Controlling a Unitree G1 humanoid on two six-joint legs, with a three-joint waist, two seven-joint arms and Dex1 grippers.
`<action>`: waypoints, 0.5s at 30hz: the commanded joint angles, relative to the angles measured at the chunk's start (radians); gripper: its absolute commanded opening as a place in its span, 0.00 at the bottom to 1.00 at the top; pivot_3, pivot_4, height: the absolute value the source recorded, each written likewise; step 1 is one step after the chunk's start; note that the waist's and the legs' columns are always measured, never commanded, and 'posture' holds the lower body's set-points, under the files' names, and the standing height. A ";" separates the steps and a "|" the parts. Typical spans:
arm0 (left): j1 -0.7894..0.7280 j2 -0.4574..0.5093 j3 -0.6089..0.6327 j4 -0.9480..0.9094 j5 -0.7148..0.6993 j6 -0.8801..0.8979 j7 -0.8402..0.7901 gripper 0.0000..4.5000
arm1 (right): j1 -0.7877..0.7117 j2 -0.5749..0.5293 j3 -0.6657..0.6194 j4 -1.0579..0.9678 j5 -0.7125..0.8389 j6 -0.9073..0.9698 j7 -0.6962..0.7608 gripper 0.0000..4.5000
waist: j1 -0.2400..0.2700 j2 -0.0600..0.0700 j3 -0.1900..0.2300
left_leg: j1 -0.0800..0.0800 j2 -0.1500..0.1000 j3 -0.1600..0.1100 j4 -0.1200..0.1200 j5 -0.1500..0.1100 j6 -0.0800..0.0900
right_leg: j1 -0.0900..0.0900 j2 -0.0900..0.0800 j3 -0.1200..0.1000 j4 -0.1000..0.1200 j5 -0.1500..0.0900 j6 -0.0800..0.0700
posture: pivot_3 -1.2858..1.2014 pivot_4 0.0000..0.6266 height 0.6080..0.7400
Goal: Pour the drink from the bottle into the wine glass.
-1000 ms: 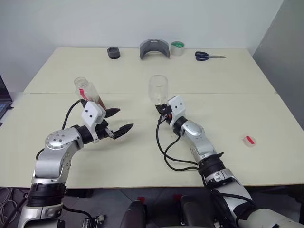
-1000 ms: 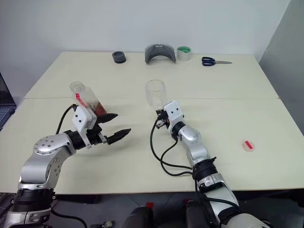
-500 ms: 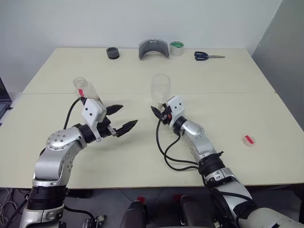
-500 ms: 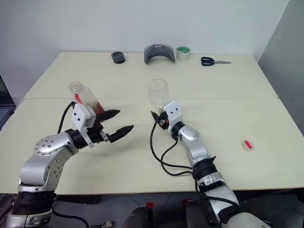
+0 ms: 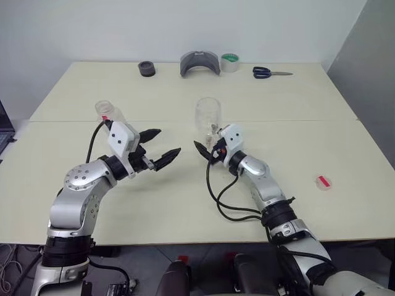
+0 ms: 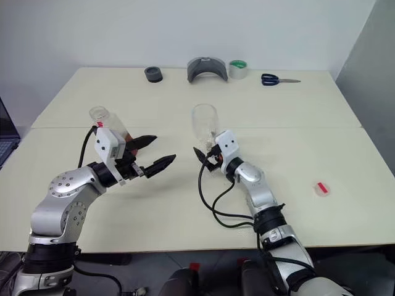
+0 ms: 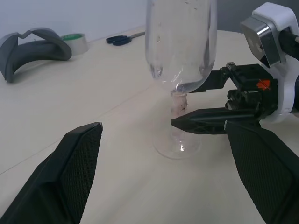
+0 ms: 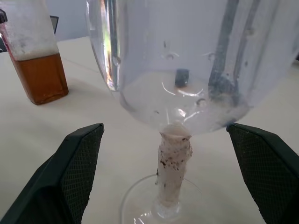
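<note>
**Both claws spread wide, glass and bottle standing free on the table**

We see the wine glass (image 5: 208, 118) standing upright near the middle of the pale table (image 5: 185, 197), its bowl empty and its round foot on the surface. In the right wrist view the thin stem is wrapped or coated with a whitish, speckled material just under the bowl.

Our right gripper (image 5: 206, 150) sits at the near side of the glass, level with the stem. Its two black fingers are spread wide, one on either side of the stem, and neither touches it. It holds nothing. The left wrist view shows the same: the right gripper's fingers reach toward the stem from the right with a gap between them and the glass.

Our left gripper (image 5: 157, 147) hovers above the table to the left of the glass, well apart from it and pointing toward it. Its fingers are also fully spread, and it has hold of nothing.

The bottle (image 5: 108, 115) stands on the table at the left, just beyond the left wrist and partly hidden by it. It is uncapped, with the red label strip on its side. In the right wrist view the drink (image 8: 40, 77) fills its lower part, reddish-brown, with a thin line of foam on top.

A small pink-red cap (image 5: 323, 182) lies on the table far off to the right.
</note>
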State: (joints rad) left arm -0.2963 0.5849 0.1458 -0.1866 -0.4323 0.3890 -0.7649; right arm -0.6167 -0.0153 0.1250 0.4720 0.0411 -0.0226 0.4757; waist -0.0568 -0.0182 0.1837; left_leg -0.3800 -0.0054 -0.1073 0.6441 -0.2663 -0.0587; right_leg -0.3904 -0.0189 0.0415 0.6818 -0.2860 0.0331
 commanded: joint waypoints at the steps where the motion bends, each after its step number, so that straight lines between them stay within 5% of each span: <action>1: -0.005 -0.006 0.019 -0.060 -0.022 0.008 0.025 1.00 | 0.064 -0.041 0.015 -0.174 0.029 0.081 0.051 1.00 | 0.000 0.000 0.000 | 0.000 0.000 0.000 0.000 0.000 0.000 | 0.000 0.000 0.000 0.000 0.000 0.000 | 0.52 0.24 1.00; 8: 0.089 -0.030 0.045 -0.140 -0.009 0.040 0.120 1.00 | 0.272 -0.210 0.086 -0.601 0.132 0.344 0.223 1.00 | 0.001 0.000 0.000 | 0.000 0.000 0.000 0.000 0.000 0.000 | 0.000 -0.001 0.001 -0.001 0.000 0.000 | 0.52 0.24 1.00; 15: 0.230 -0.098 0.088 -0.131 0.089 0.005 0.312 1.00 | 0.369 -0.325 0.074 -0.831 0.194 0.397 0.265 1.00 | 0.003 0.000 0.000 | 0.001 0.001 -0.001 0.000 0.000 0.000 | 0.001 -0.001 -0.001 -0.001 0.000 0.001 | 0.52 0.24 1.00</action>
State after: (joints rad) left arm -0.0772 0.4955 0.2065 -0.2910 -0.3669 0.4246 -0.4910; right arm -0.2483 -0.3360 0.2148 -0.2897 0.2057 0.3688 0.7280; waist -0.0535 -0.0184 0.1838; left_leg -0.3797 -0.0043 -0.1087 0.6444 -0.2664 -0.0586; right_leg -0.3894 -0.0198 0.0408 0.6808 -0.2863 0.0336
